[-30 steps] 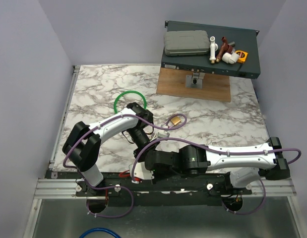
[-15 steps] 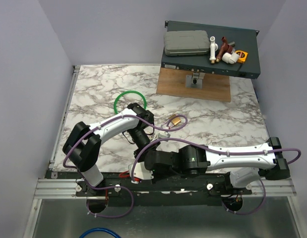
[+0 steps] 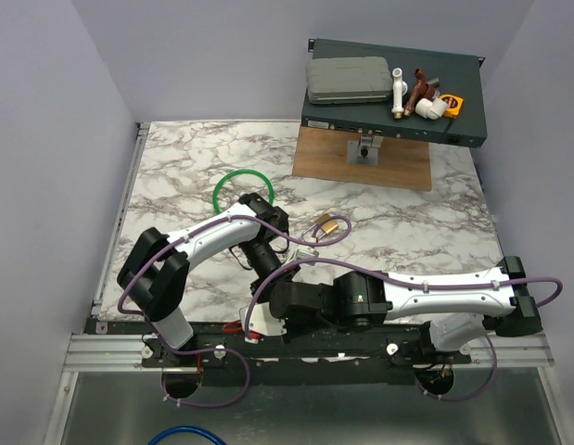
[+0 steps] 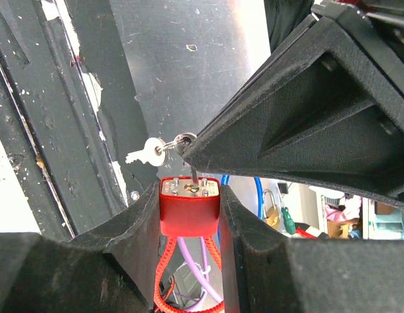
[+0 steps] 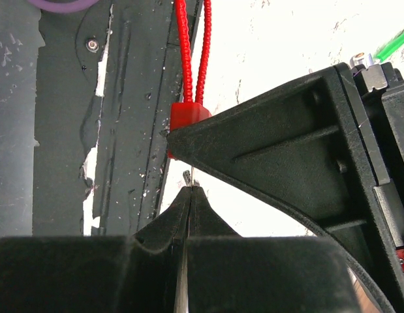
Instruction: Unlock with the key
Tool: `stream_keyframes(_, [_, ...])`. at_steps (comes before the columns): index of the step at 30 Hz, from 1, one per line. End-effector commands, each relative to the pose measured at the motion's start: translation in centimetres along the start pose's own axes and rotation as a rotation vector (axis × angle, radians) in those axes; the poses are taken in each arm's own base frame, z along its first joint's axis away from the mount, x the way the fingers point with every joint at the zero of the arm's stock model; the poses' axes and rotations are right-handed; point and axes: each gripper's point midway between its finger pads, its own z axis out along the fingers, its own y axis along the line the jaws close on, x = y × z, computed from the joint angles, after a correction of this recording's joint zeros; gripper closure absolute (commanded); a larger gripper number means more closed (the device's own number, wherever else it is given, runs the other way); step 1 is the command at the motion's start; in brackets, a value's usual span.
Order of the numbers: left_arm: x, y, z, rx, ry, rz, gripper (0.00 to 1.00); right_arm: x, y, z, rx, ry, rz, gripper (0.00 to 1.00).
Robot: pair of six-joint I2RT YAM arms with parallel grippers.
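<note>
1. Top view: left arm (image 3: 212, 236) and right arm (image 3: 435, 292) crossed at the near edge of the bench (image 3: 175, 167). The tool tips were hidden under the wrists, and only a bit of red cord (image 3: 238, 326) showed there. A brass padlock (image 3: 331, 225) sat mid-bench, well apart, with a green cable loop (image 3: 242, 190) further back-left.
2. Left wrist view: left gripper (image 4: 188, 195) was part-closed, clamping a red block (image 4: 188, 212) on two sides with its cord hanging below. The block looked like a small lock body, but I couldn't be sure. The key (image 4: 194, 176) was a thin blade running from the block's top face up into the tip of the right gripper (image 4: 188, 149). A spare key (image 4: 144, 154) dangled off the ring (image 4: 183, 138) beside it.
3. Right wrist view: the right fingers were pressed fully together, pinching the blade at their very tip. The red block sat just beyond, over the dark frame at the bench's near edge.
4. Risks, my read:
   - The pinch was on a thin blade at the fingertips, so turning torque could make it slip or bend.
   - The block was only held on two faces, so it could rotate with the key instead of the lock opening.
   - Any axis misalignment between the arms would side-load the blade.
   - The spare key could snag a finger.
   - A drop here would go off the bench edge.
</note>
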Motion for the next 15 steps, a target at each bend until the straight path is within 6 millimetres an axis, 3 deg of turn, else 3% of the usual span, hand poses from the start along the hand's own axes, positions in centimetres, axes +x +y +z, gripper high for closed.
stream_keyframes(1, [-0.59,-1.62,-0.05,0.027,-0.022,0.0,1.0,-0.73,-0.16,0.3,0.013,-0.015,-0.014,0.99])
stream_keyframes(15, [-0.76,-1.56,-0.01,0.03,-0.022,-0.008,1.0,-1.15,-0.25,0.33,0.012,-0.023,-0.015,0.99])
